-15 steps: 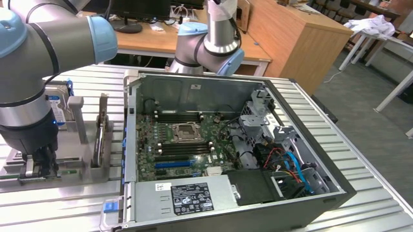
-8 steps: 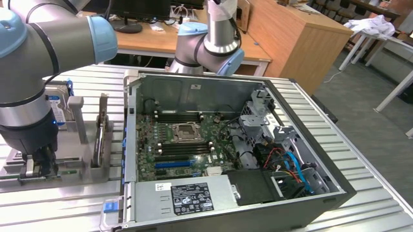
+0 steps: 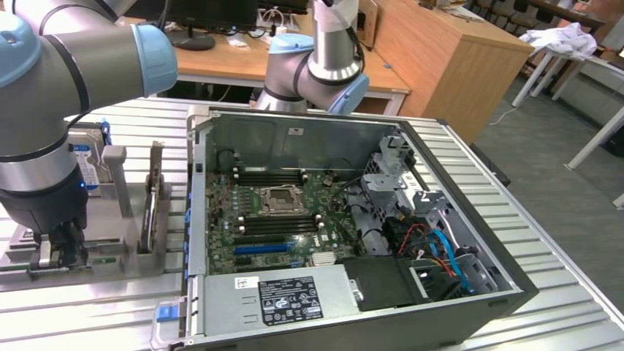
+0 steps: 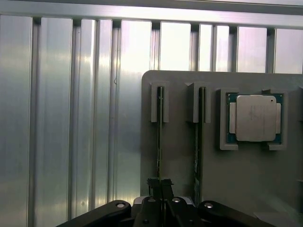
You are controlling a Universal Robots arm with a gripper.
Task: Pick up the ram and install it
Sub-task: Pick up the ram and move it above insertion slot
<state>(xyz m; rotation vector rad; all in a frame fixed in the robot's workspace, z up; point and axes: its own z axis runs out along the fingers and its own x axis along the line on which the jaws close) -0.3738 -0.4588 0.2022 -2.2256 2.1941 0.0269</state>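
The ram (image 4: 160, 137) is a thin stick standing on edge in a slot of the grey holder (image 4: 180, 94). My gripper (image 4: 160, 183) sits over the middle of it, and the dark fingers (image 4: 152, 183) press close on both of its sides. In the exterior view the gripper (image 3: 58, 252) is down low on the holder (image 3: 107, 252), at that view's left, beside the open computer case (image 3: 200, 219). The motherboard (image 3: 256, 235) lies inside the case, with dark memory slots (image 3: 278, 219) near the processor socket (image 3: 283, 196).
A second thin stick (image 4: 199, 142) stands in the neighbouring slot. The square metal CPU chip (image 4: 255, 118) rests in a recess beside it. A blue-labelled hard drive (image 3: 88, 164) stands behind the gripper. The ribbed metal table (image 3: 546, 241) carries everything, and cables (image 3: 439, 248) crowd the case's far end.
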